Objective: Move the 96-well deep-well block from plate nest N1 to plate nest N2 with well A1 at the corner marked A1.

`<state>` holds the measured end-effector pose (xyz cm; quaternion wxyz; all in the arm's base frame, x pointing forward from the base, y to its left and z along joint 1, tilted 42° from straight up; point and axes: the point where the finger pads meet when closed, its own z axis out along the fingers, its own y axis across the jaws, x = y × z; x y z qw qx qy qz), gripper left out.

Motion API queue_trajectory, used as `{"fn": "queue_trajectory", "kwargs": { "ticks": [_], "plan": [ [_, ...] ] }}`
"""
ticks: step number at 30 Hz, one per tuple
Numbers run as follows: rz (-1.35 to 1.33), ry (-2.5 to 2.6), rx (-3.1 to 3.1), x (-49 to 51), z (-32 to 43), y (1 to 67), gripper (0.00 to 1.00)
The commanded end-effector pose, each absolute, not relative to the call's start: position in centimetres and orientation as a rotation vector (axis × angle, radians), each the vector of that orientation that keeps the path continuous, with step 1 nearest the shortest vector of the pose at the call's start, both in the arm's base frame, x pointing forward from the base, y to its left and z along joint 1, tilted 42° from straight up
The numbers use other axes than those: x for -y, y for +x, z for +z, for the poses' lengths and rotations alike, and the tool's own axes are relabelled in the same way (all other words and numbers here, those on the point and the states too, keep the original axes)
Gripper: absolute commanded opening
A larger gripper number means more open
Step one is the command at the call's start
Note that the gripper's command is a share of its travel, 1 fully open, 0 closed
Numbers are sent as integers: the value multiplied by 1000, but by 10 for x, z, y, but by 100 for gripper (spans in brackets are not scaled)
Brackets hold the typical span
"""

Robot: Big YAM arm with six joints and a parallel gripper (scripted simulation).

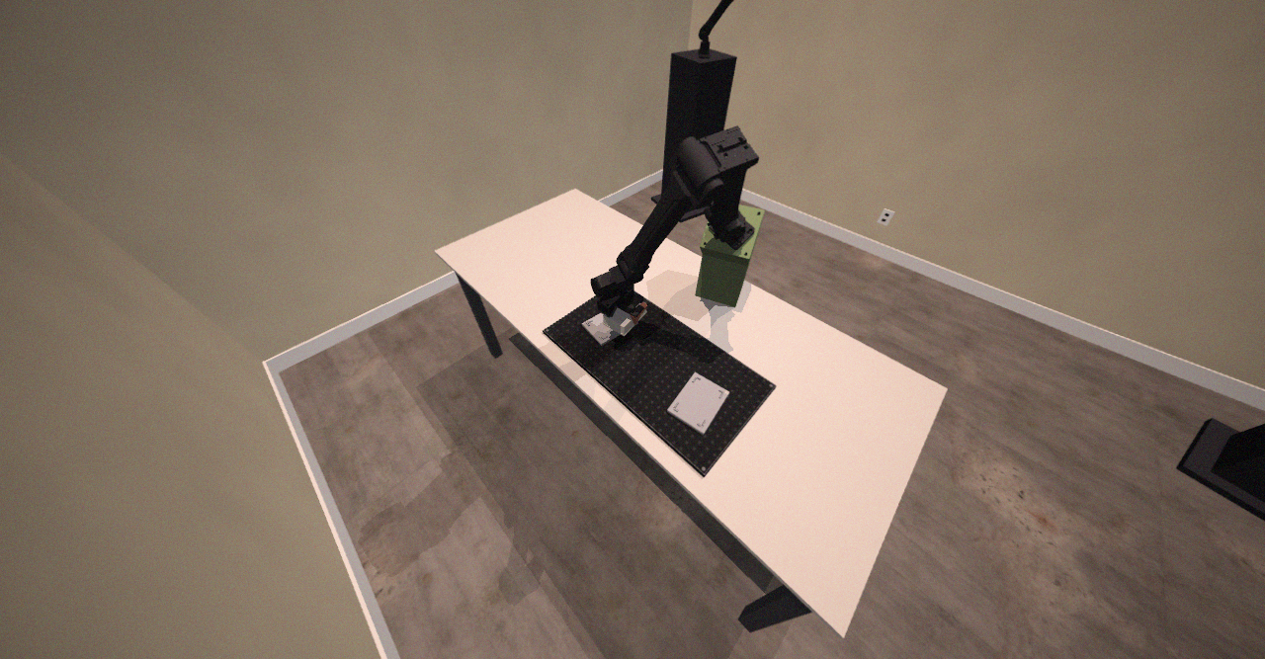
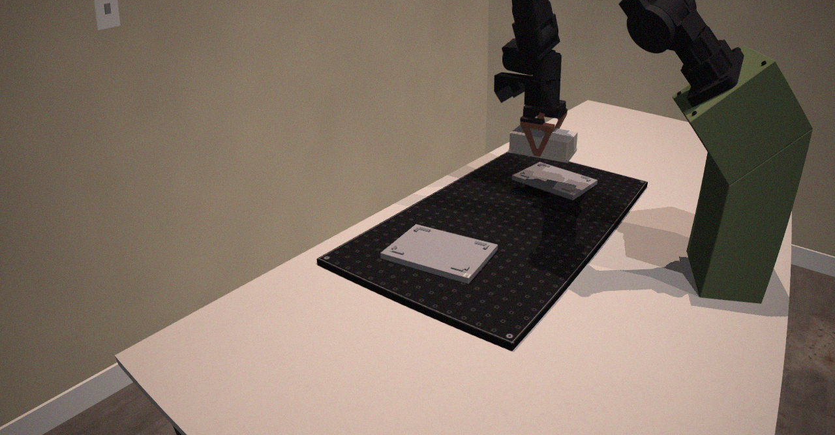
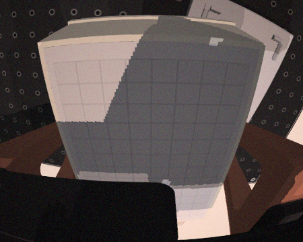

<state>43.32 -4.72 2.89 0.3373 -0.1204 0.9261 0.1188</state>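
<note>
The pale deep-well block (image 1: 631, 326) (image 2: 561, 145) (image 3: 151, 101) is in the air, clear of the nests, and looks about level. My gripper (image 1: 628, 320) (image 2: 547, 145) (image 3: 151, 117) is shut on it, one brown finger against each side. Nest N1 (image 1: 596, 328) (image 2: 554, 182) (image 3: 262, 20) is bare, its locators showing, partly in shadow. In the wrist view it lies behind the block's upper right, turned at an angle to the block. Nest N2 (image 1: 699, 403) (image 2: 438, 248) is bare, with corner locators showing. I cannot make out the A1 marks.
Both nests sit on a black perforated board (image 1: 636, 385) (image 2: 490, 205) (image 3: 20, 65) on the pale table (image 1: 831, 407) (image 2: 327, 362). The arm's green pedestal (image 1: 720, 279) (image 2: 753, 199) stands beside the board. A black column (image 1: 697, 98) with another arm stands behind the table.
</note>
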Motion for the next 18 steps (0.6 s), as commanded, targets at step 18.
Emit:
{"fn": "queue_trajectory", "kwargs": {
  "ticks": [18],
  "plan": [
    [314,-302,-2379,-14,59,428,0]
  ]
}}
